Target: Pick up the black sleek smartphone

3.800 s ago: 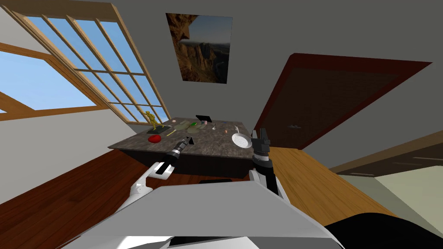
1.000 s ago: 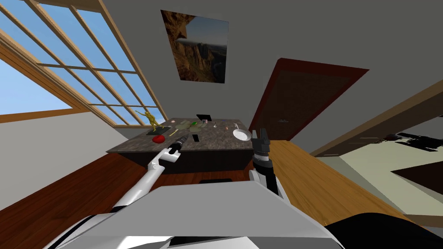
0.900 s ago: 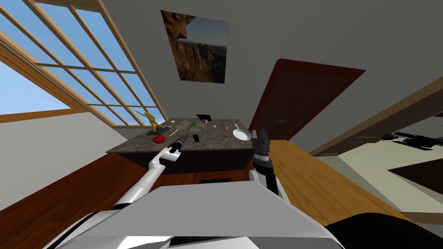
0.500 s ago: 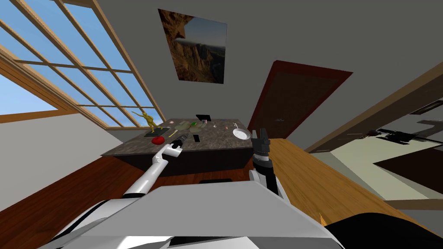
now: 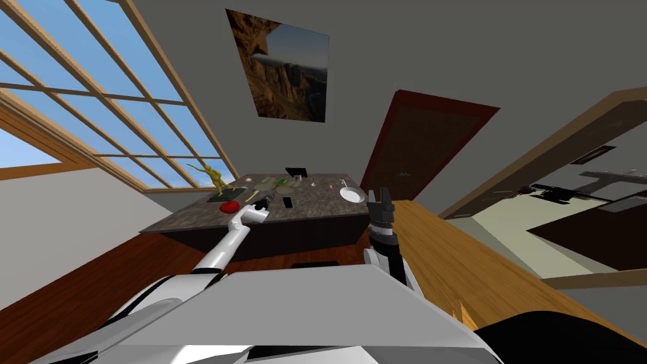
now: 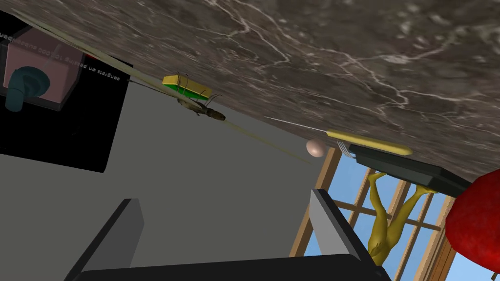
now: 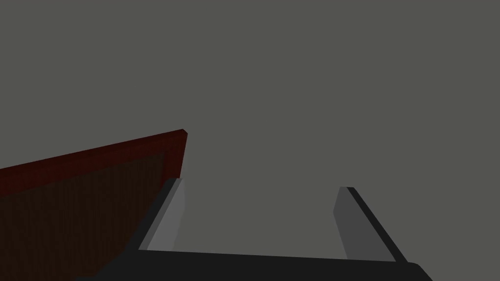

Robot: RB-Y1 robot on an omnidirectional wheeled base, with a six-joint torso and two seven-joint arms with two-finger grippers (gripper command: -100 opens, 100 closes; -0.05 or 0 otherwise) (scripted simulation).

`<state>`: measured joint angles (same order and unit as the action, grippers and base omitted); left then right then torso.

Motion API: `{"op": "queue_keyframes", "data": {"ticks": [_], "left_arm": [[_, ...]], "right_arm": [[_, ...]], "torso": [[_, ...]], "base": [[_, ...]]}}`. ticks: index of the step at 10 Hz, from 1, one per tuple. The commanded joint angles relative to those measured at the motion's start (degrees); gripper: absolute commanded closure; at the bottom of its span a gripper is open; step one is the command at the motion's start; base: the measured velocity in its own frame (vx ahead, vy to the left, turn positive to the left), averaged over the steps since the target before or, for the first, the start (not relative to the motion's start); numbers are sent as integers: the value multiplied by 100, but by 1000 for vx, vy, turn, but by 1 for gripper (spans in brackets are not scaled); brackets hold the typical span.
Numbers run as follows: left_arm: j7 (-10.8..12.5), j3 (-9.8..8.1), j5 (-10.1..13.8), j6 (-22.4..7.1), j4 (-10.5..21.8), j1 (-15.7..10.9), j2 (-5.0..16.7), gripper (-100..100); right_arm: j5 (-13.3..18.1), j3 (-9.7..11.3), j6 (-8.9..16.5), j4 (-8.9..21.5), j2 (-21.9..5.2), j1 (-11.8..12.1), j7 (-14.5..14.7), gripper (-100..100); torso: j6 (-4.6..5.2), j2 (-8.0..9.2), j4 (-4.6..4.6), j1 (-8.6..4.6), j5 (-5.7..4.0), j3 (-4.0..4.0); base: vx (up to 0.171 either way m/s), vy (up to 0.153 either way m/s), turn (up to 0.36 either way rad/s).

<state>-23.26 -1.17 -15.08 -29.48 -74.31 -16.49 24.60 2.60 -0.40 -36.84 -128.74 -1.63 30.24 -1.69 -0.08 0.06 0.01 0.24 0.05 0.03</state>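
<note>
My left gripper [image 5: 269,198], fingers apart, hovers above the dark marbled table [image 5: 322,206], just left of the flat black smartphone [image 5: 287,201]; my right gripper [image 5: 379,195] also gapes.

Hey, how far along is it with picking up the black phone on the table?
Done: the left gripper is out over the table, close beside the smartphone, which lies flat and untouched. In hand: the approach; its jaws stand open and empty. Left: line up on the smartphone, close, lift. The right gripper is raised by the table's edge, open.
</note>
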Motion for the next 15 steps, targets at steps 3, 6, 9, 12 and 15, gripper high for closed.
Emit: {"op": "queue_keyframes", "data": {"ticks": [3, 6, 9, 12, 15], "left_arm": [[-89, -43, 91, -555, 221, -342, -11, -100], [-165, -90, 165, -989, 418, -643, -35, -100], [-242, -144, 243, -1394, 623, -951, -64, -100], [-318, -206, 323, -1802, 836, -1264, -99, -100], [-470, -354, 493, -2343, 1279, -1811, -187, -100]], "right_arm": [[0, 0, 0, 0, 0, 0, 0, 0], [0, 0, 0, 0, 0, 0, 0, 0], [0, 0, 0, 0, 0, 0, 0, 0], [0, 0, 0, 0, 0, 0, 0, 0], [0, 0, 0, 0, 0, 0, 0, 0]], "torso": [[3, -3, 0, -8, -2, -1], [-1, -3, -1, 0, 0, -2], [-1, -2, -1, -4, 0, -2], [-1, 0, -1, -7, -1, 0], [-1, -3, -1, -4, 0, -2]], "base": [[-4, 46, -56], [-5, 59, -64], [-6, 50, -66], [-10, 47, -64], [-9, 66, -115]]}}
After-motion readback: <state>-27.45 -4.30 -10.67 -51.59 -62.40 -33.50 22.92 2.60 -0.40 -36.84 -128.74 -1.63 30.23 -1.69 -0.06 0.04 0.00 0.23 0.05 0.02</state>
